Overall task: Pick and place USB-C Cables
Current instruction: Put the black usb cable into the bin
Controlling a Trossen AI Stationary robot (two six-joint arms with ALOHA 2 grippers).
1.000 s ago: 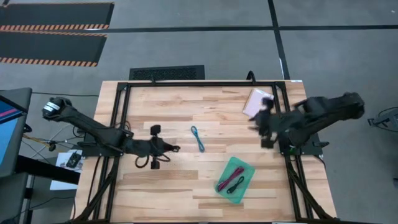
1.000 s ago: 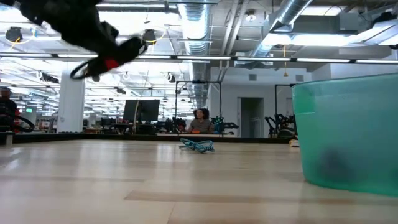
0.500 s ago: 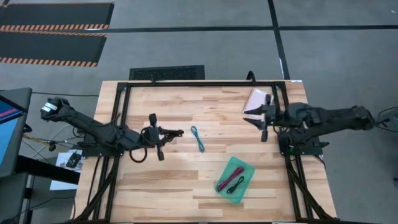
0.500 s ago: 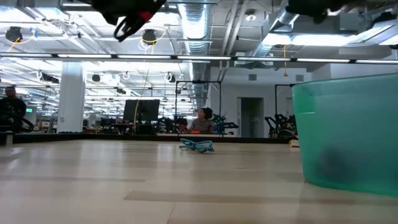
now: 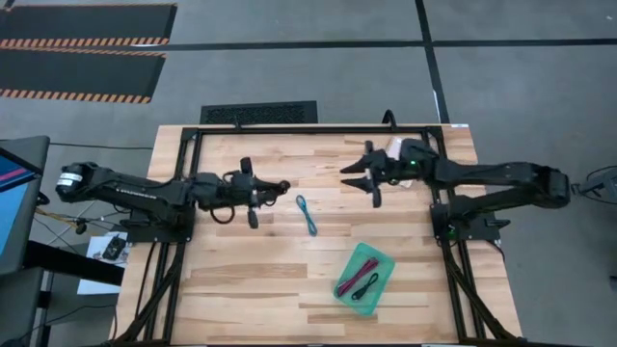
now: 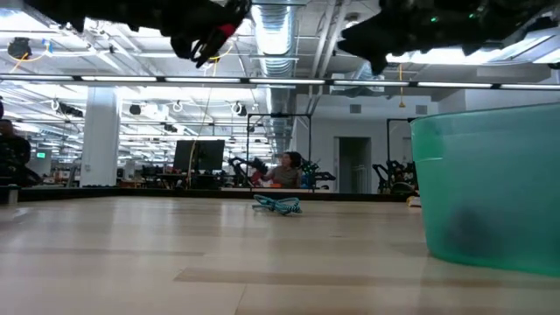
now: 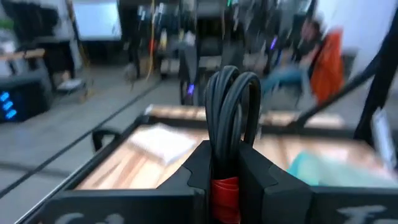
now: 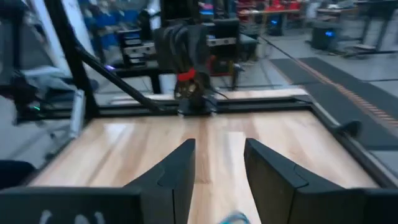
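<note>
Aloft, black cable [image 7: 231, 118] in left tool [image 7: 227, 167].

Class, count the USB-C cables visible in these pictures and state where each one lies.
4: teal cable on the table centre; maroon cable and black cable in the green tray; red-banded black cable held by the left gripper.
</note>
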